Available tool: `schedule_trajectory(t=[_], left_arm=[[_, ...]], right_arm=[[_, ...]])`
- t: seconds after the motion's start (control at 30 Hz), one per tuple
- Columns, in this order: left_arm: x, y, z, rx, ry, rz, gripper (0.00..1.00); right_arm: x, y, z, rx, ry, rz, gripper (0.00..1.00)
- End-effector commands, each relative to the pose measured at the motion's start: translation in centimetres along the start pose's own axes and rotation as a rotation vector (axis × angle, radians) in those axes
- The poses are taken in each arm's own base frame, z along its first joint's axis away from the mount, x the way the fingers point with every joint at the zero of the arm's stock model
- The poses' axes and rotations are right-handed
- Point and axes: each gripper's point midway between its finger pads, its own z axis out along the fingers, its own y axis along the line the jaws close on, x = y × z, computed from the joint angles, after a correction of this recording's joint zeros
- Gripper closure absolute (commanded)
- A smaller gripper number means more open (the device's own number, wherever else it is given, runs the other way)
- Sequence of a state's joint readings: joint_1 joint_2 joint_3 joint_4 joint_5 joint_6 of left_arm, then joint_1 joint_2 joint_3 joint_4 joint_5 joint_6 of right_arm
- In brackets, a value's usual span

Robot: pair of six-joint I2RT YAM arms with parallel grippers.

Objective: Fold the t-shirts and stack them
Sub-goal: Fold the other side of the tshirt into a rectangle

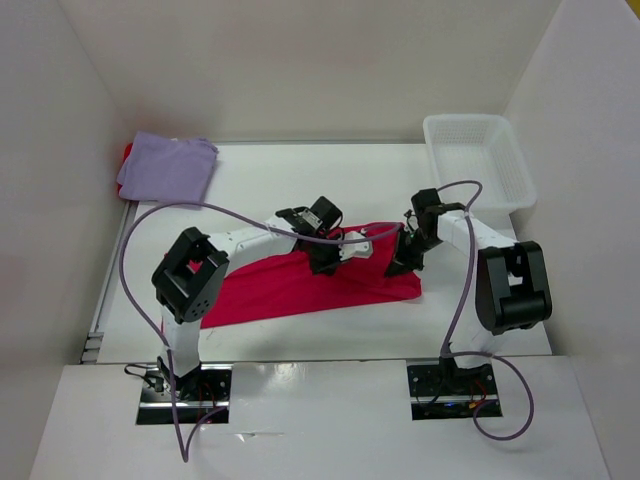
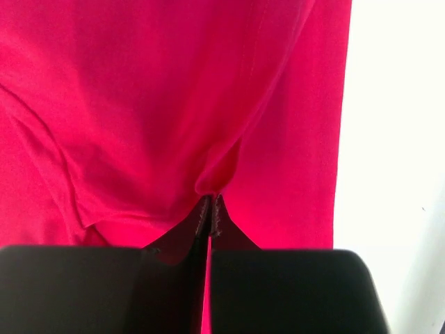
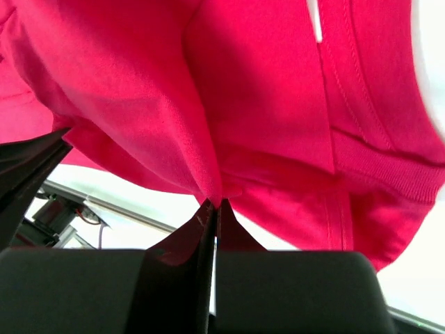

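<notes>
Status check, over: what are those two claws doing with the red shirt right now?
Left gripper, right gripper: both shut on crimson t-shirt. Lavender t-shirt folded, far left. White bin far right, not in the way.

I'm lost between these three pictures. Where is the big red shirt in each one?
Top external: the crimson t-shirt lies mid-table, between the two arms.
Left wrist: it fills most of the picture, with a fold pinched by the left gripper.
Right wrist: it hangs across the upper part, with a fold pinched by the right gripper.
Shared landmark: those two black grippers, which bite the shirt between its far and near edges in the overhead view.
</notes>
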State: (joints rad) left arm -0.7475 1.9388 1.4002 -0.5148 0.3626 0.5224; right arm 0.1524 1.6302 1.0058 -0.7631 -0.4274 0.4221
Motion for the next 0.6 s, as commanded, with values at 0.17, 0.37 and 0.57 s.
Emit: schedule_trajectory(t=[0.17, 0.37, 0.57], left_arm=[[-2.1, 0.4, -3.2, -0.008, -0.102, 0.044, 1.00], [-1.3, 0.4, -3.7, 0.009, -0.098, 0.054, 1.00], [0.0, -2.0, -1.8, 0.084, -0.035, 0.086, 0.71]], right_arm=[[1.3, 0.9, -2.3, -0.020, 0.003, -0.001, 1.00], [2.5, 1.3, -2.3, -0.055, 0.052, 0.004, 1.00], [2.9, -0.9, -2.1, 0.048, 0.045, 0.010, 0.45]])
